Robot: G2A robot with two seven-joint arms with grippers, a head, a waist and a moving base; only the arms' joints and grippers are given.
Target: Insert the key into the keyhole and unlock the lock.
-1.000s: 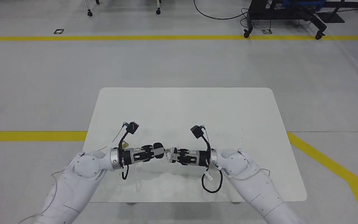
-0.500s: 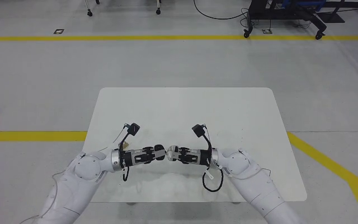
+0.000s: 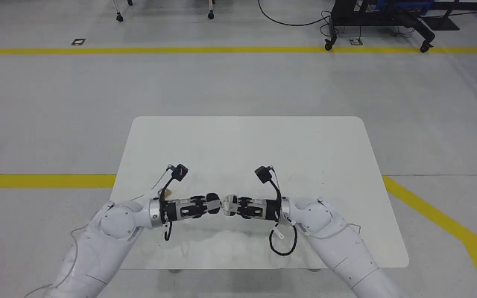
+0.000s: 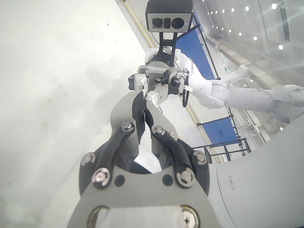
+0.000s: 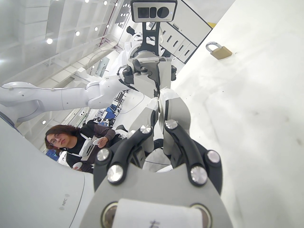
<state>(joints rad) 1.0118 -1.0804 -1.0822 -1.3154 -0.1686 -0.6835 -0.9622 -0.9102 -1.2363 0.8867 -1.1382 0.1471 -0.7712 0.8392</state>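
Left pincer [image 4: 144, 103] and right pincer [image 5: 158, 103] meet tip to tip, lower centre of the top view. Both are pinched shut; whether either grips the key I cannot tell. The lock [image 5: 219, 51] lies on the table [image 3: 298, 149] to their left, beside the left wrist, so the left arm is nearer.
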